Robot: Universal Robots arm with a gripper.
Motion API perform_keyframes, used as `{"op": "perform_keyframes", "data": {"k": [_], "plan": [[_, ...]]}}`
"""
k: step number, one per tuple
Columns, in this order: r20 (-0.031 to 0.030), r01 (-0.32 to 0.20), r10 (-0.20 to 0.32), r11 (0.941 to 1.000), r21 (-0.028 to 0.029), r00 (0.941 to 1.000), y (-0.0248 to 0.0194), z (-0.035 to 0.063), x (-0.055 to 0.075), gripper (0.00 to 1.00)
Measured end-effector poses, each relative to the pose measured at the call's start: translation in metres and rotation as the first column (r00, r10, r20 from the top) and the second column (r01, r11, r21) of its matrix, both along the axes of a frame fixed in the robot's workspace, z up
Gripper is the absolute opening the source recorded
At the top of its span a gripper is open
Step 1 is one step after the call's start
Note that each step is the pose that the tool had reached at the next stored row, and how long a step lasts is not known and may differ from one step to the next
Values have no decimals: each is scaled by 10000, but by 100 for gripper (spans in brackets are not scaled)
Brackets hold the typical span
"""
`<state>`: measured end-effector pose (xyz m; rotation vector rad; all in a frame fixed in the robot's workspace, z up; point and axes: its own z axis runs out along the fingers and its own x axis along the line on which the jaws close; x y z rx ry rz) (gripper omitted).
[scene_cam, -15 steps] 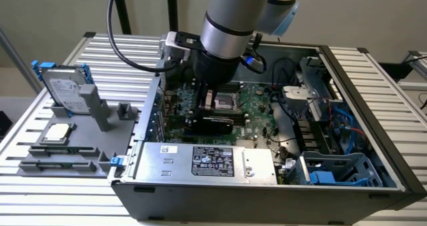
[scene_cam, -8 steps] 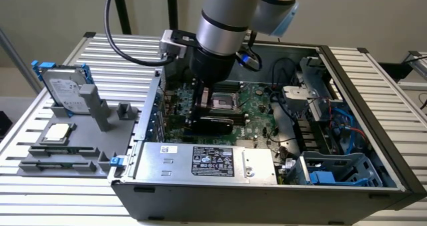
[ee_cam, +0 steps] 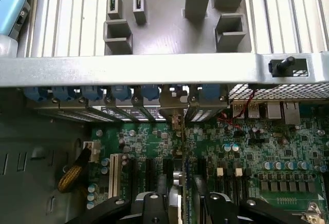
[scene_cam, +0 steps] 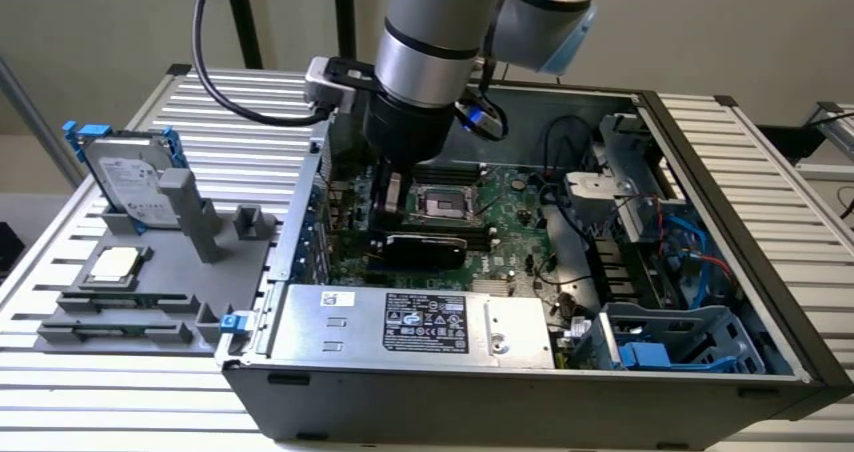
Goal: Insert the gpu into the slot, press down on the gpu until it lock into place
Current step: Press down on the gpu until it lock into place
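The gpu (scene_cam: 424,250) is a small black card standing on edge over the green motherboard inside the open computer case, just behind the silver power-supply box. My gripper (scene_cam: 391,210) reaches down into the case at the card's end on the exterior view's left. In the wrist view the gpu (ee_cam: 183,157) appears edge-on as a thin green board line. Its metal bracket (ee_cam: 175,100) meets the case's rear wall. My gripper (ee_cam: 183,203) has one black finger close on each side of the card, not shut on it. A sliver of the blue slot (ee_cam: 189,179) shows beside the card's lower edge.
The power-supply box (scene_cam: 414,322) fills the case's front. A CPU socket (scene_cam: 447,202) lies behind the card, with cables and a blue drive cage (scene_cam: 667,347) on the exterior view's right. A grey fixture tray (scene_cam: 134,292) with a hard drive (scene_cam: 127,177) sits outside the case.
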<state>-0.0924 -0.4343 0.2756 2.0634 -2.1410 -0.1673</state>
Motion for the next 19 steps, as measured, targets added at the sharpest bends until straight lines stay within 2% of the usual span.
{"op": "perform_keyframes", "data": {"k": [4, 6, 7, 10, 12, 14, 17, 19], "plan": [[-49, -1, 1, 10000, -19, 10000, 6, 2, -58, 33], [-130, -3, 2, 10000, -33, 9999, 5, 9, -67, 33], [-190, -3, 2, 10000, -34, 9998, 5, 13, -67, 33], [-401, -2, 0, 10000, -37, 9992, 5, 26, -68, 33], [-564, -2, 0, 10000, -38, 9984, 6, 33, -68, 33], [-762, 4, -7, 10000, -38, 9971, 3, 39, -68, 33], [-1098, 49, -53, 10000, -40, 9939, -5, 45, -68, 33], [-1276, 127, -131, 9999, -40, 9917, -9, 48, -68, 33]]}}
